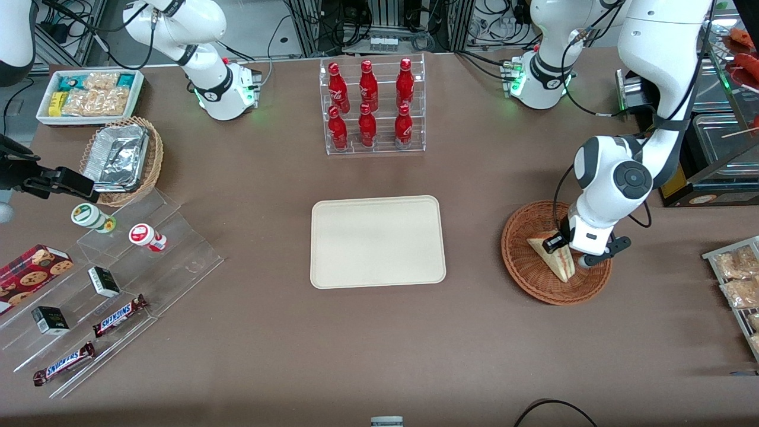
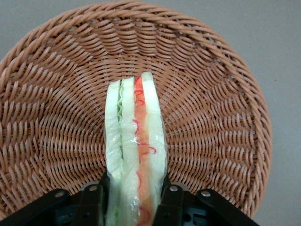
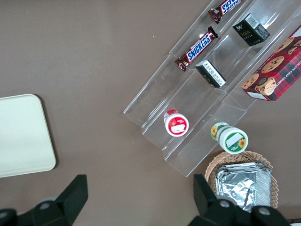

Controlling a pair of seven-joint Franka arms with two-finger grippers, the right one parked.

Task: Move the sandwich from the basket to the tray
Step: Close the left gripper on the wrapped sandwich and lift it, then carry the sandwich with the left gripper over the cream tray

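One sandwich [image 2: 136, 150], clear-wrapped wedge, is standing on edge in the basket [image 1: 525, 267], its layered cut face turned up toward the wrist camera. Gripper [image 2: 135, 200] is sitting above the basket over the wedge; its fingers [image 2: 96, 202] are closing on the two bread faces from either side, narrowly parted to the wedge's thickness and set to grip it near one end. Long axis of the wedge is running straight away from the fingers toward the basket's middle. In the front view the sandwich is lying from about 10 o'clock to 5 o'clock across the basket, with the gripper at its 3 o'clock side.

Basket: holding the sandwich only; resting on the table [image 1: 379, 356] toward the working arm's end.

Tray [image 1: 332, 261]: holding nothing; lying at 9 o'clock from the basket, well apart from it.

Judged: the grasp is still closing, and a lift followed by a carry toward 9 o'clock is coming next.
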